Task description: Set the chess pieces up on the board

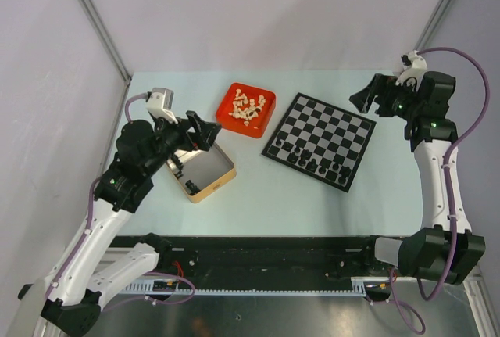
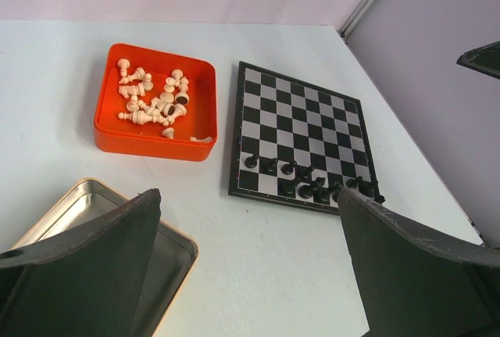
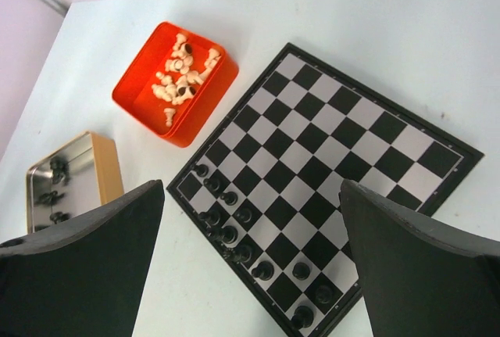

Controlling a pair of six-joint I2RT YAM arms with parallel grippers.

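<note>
The board [image 1: 332, 122] lies right of the table's middle, turned at an angle. Several black chess pieces [image 1: 312, 166] stand on its two near rows and show again in the left wrist view [image 2: 308, 184] and the right wrist view [image 3: 234, 235]. A few more black chess pieces [image 1: 180, 169] lie in a metal tin [image 1: 215, 188]. Cream pieces [image 1: 247, 107] are heaped in the red tray [image 1: 262, 130]. My left gripper [image 1: 207, 132] hangs open above the tin, empty [image 2: 248, 200]. My right gripper [image 1: 366, 101] hovers open, off the board's far right corner, empty [image 3: 251, 196].
The red tray [image 2: 148, 145] sits just left of the board [image 2: 305, 118], with the tin [image 2: 74, 212] nearer and further left. In the right wrist view the tin [image 3: 105, 169] is left of the board [image 3: 344, 130]. Grey walls close the back and sides.
</note>
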